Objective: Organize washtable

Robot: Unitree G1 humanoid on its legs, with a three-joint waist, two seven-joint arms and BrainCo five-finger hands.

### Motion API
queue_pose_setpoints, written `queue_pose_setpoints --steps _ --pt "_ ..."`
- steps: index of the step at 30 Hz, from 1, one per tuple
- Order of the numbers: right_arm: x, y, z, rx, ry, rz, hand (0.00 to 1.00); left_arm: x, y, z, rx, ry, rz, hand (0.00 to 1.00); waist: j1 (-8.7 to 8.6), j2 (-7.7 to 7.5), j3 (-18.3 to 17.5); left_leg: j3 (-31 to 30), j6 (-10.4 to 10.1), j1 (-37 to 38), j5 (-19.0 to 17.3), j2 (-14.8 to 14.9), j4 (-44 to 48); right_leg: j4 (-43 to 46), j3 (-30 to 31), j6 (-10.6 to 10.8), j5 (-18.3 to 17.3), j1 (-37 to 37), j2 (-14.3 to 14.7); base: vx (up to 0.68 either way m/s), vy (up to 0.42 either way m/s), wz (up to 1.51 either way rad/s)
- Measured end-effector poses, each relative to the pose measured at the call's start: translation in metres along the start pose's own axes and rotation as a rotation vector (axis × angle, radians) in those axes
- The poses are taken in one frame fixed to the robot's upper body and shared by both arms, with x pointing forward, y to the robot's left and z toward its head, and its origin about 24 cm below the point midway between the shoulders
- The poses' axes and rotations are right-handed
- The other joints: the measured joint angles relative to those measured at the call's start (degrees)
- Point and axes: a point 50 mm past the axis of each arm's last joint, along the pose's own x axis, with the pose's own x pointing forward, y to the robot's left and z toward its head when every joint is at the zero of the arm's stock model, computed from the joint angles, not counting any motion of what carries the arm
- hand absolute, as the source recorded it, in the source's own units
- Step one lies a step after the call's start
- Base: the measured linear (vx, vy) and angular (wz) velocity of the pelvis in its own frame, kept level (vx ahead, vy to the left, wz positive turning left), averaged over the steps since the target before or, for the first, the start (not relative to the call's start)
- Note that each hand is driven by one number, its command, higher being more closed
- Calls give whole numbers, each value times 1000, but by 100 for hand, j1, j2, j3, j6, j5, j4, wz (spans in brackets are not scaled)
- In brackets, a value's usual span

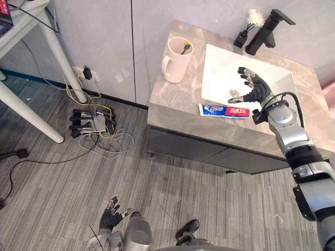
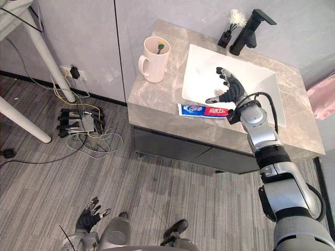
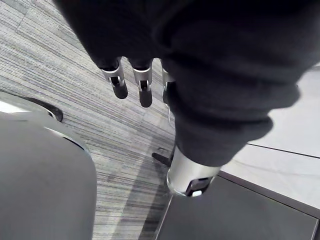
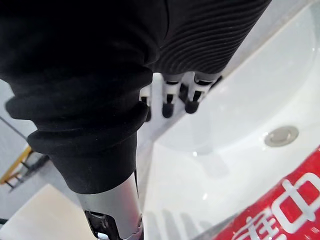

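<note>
A blue, white and red toothpaste tube [image 1: 225,110] lies flat on the grey marble counter [image 1: 172,97], along the front rim of the white sink [image 1: 222,65]. My right hand [image 1: 250,86] hovers open just above the tube's right end and the sink's front edge, fingers spread, holding nothing. In the right wrist view its fingers [image 4: 169,102] hang over the basin, with the tube's red end [image 4: 280,207] below. A cream mug [image 1: 176,60] with a toothbrush in it stands at the counter's back left. My left hand [image 1: 111,217] hangs low over the floor, fingers relaxed.
A black faucet [image 1: 267,31] rises behind the sink, with a small black vase with a white flower [image 1: 248,26] beside it. A white table leg [image 1: 68,73] and a power strip with tangled cables [image 1: 94,123] are on the floor to the left of the cabinet.
</note>
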Motion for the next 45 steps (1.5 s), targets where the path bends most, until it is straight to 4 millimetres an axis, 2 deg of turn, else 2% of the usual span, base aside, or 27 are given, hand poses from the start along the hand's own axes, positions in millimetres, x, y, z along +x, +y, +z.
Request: queue_pose_setpoints --steps 6,18,28,33,38,44,45 --pt "0 -5 -1 -39 15 19 0 0 2 1 12 -1 -8 0 -5 -38 47 5 0 -13 0 5 11 0 -1 0 0 -8 1 -27 38 0" --pt "-6 -27 -6 -70 48 1 0 0 3 1 17 -3 -10 0 -5 -57 56 15 0 -95 1 2 25 4 0 0 0 -96 -1 -18 41 -1" --pt "-6 -23 -8 -91 60 48 0 1 3 2 45 -2 -28 0 -15 -69 65 26 0 -94 1 -10 25 2 -1 0 -1 -104 -13 -18 31 0" --pt "-8 -16 -13 -116 82 103 0 1 4 4 52 -7 -31 0 -10 -95 206 23 7 -111 6 -13 27 1 -10 0 -1 -110 -18 0 0 1" --pt "-18 -10 -29 -152 136 158 0 1 4 5 55 -12 -45 0 -8 -90 271 -33 14 -159 13 -22 26 0 -109 1 -4 -120 -22 0 12 6" --pt "-23 -18 -27 -195 135 174 0 1 3 6 58 -17 -53 0 7 -69 312 -124 16 -208 16 -29 20 4 -211 3 -9 -120 -23 -4 36 7" --pt "-24 -21 -27 -201 138 170 100 1 3 7 58 -20 -54 0 10 -66 340 -138 25 -218 21 -27 18 4 -245 3 -10 -119 -30 -10 33 5"
